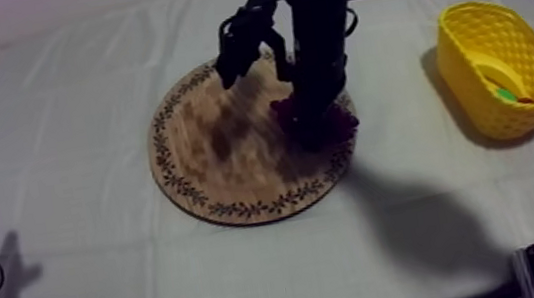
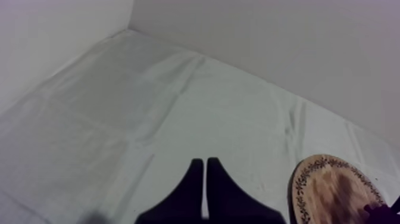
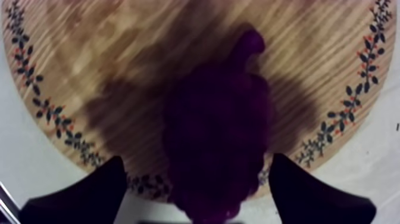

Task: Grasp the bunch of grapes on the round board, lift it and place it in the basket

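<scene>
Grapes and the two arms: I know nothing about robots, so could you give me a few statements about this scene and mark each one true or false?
1. The bunch of grapes lies on the wooden board. True.
2. The right gripper is shut on the grapes. False: its fingers stand apart, one at each side of the bunch.
3. The yellow basket stands on the board. False: it stands on the cloth, apart from the board.
4. The left gripper is shut on nothing, over the cloth. True.
</scene>
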Controlling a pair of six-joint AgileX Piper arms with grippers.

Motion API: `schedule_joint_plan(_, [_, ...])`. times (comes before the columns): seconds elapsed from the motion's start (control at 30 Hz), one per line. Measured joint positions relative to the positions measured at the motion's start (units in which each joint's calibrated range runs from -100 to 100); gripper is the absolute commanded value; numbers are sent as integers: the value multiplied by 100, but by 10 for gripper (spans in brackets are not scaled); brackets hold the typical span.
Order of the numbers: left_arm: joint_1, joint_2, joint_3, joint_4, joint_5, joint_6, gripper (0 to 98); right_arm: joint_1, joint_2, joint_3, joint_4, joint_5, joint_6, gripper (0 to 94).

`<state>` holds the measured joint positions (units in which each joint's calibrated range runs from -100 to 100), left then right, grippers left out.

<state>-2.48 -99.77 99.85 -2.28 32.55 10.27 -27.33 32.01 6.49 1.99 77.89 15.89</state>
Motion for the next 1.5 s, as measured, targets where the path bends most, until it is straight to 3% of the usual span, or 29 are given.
schedule_joint_plan(0.3, [0, 0, 0, 0, 0, 0, 0, -29, 396, -131, 42, -155, -166, 592])
schedule_joint_plan(0.53, [0, 0, 0, 0, 0, 0, 0, -36, 524, -228, 72, -201, -250, 393])
schedule_joint_plan(0.67, [0, 0, 0, 0, 0, 0, 0, -29, 511, -275, 135, -212, -301, 334])
schedule_joint_plan(0.97, [0, 0, 0, 0, 0, 0, 0, 44, 41, -460, 236, 6, -237, 313])
schedule_joint_plan(1.5, [0, 0, 0, 0, 0, 0, 0, 414, -1261, -2457, 170, 1544, 495, 334])
